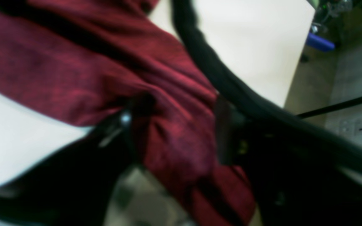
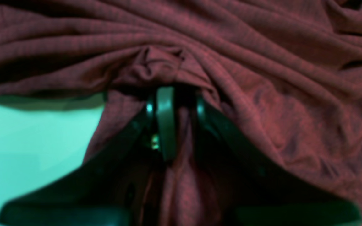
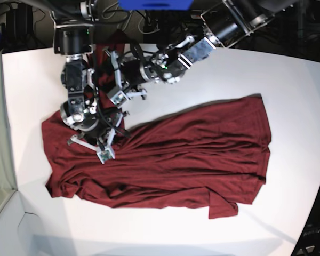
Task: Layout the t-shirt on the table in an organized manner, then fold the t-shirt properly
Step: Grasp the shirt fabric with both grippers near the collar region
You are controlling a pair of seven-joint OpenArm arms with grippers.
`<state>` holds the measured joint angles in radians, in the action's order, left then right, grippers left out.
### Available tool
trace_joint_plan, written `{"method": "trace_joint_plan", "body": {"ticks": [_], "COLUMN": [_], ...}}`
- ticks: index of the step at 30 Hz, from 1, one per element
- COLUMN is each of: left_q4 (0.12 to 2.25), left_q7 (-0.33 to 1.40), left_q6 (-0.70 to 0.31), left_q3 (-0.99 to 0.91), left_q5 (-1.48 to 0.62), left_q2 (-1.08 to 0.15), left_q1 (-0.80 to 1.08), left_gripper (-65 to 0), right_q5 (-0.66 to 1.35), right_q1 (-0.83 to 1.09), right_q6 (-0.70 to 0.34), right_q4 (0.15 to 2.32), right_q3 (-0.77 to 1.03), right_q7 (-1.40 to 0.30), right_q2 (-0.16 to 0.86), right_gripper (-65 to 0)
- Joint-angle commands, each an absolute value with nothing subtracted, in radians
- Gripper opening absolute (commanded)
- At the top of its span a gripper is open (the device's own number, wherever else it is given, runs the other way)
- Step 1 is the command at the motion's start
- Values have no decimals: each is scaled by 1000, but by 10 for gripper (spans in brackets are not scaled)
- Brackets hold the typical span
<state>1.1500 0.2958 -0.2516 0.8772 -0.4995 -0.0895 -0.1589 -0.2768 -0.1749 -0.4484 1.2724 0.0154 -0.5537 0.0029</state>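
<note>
Bare table (image 3: 288,90) lies open along the right side, the lower edge and the far left of the base view. The t-shirt (image 3: 192,154) covers the centre. Both arms crowd the upper left (left gripper (image 3: 120,88), right gripper (image 3: 104,149)), blocking passage there.

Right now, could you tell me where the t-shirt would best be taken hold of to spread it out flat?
Probably the free corner of the t-shirt nearest the camera in the base view, approached from the open table side. That flap sticks out flat from the hem, while the far end is bunched around the right gripper and left gripper.
</note>
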Motion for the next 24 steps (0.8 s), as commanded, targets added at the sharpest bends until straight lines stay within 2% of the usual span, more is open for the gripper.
{"method": "trace_joint_plan", "body": {"ticks": [1,6,12,19,24], "left_q4": [1124,1086,997,1027,1102], "left_q7": [403,403,395,400,403], "left_q6": [-206,-206,-206,-214,-217], "left_q3": [874,872,843,568,449], "left_q5": [-467,-467,-467,-470,-476], "left_q2": [-125,-151,-173,-260,-340], "left_q1": [-156,-163,-179,-174,-173], "left_gripper": [-410,-650,-648,-648,-648], "right_q5": [-291,-291,-291,-291,-291], "right_q1": [-185,-213,-214,-211,-213], "right_q6": [-460,-460,-460,-460,-460], "right_q4": [1280,1276,1279,1279,1276], "right_q3": [15,21,21,22,22], "right_q7": [-585,-585,-585,-585,-587], "right_q2": [7,8,8,24,41], "right_gripper": [-569,-569,-569,-569,-569]}}
